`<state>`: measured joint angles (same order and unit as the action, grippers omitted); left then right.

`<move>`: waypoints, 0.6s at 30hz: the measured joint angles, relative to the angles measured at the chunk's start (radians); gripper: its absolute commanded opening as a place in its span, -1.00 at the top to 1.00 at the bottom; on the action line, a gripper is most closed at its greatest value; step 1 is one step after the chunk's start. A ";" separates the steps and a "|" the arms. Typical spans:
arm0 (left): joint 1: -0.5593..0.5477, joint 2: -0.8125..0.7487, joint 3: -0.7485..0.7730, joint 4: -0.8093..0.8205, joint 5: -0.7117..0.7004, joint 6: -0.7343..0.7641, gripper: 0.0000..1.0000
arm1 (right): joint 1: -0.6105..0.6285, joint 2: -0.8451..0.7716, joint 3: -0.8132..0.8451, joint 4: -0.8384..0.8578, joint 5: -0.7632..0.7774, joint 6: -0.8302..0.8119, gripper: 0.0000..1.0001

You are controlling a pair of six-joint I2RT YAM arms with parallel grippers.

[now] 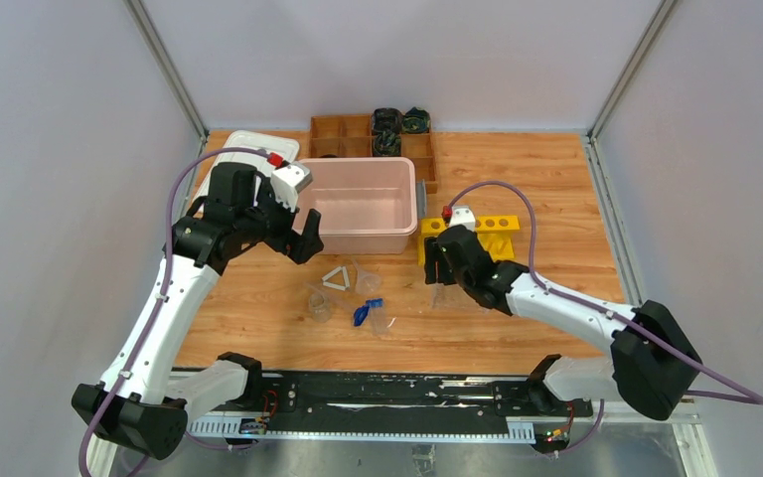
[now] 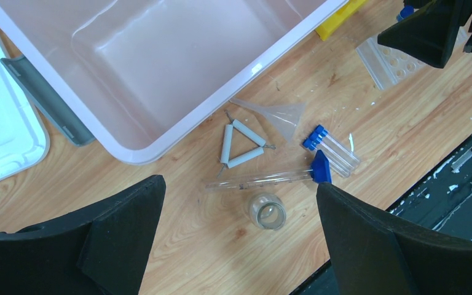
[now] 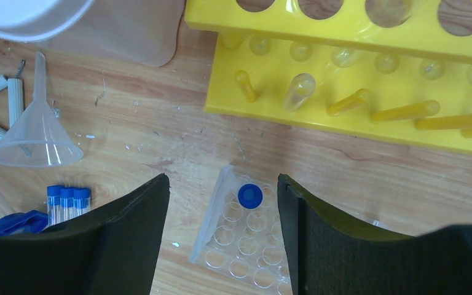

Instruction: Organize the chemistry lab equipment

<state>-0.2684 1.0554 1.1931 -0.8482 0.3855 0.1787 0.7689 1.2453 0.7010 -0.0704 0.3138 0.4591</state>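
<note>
The lab equipment lies in a cluster on the wooden table: a white triangle, a clear funnel, blue-capped tubes, a long clear tube ending in a small blue piece, and a little beaker standing upright. Above the cluster my left gripper hovers wide open and holds nothing. My right gripper is open over a clear well rack, in which one blue-capped tube stands, free of both fingers. In the top view the left gripper is left of the triangle, and the right gripper is in front of the yellow rack.
A pink bin stands behind the cluster, with a white lid to its left. A yellow test-tube rack lies just beyond the clear rack. Wooden compartment trays line the back edge.
</note>
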 measured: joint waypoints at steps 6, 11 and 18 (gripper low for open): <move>0.000 0.000 0.000 0.000 0.000 0.000 -1.00 | 0.000 0.025 0.008 0.003 -0.039 -0.007 -0.31; 0.000 0.000 0.000 0.000 0.000 0.000 -1.00 | 0.000 0.036 0.009 0.003 -0.058 -0.015 -0.25; 0.000 0.005 0.000 0.000 0.000 -0.001 -1.00 | 0.000 0.013 0.009 -0.005 -0.078 -0.028 -0.23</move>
<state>-0.2684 1.0603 1.1931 -0.8482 0.3855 0.1776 0.7685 1.2587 0.7097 -0.0750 0.2359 0.4313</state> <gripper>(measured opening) 0.996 0.624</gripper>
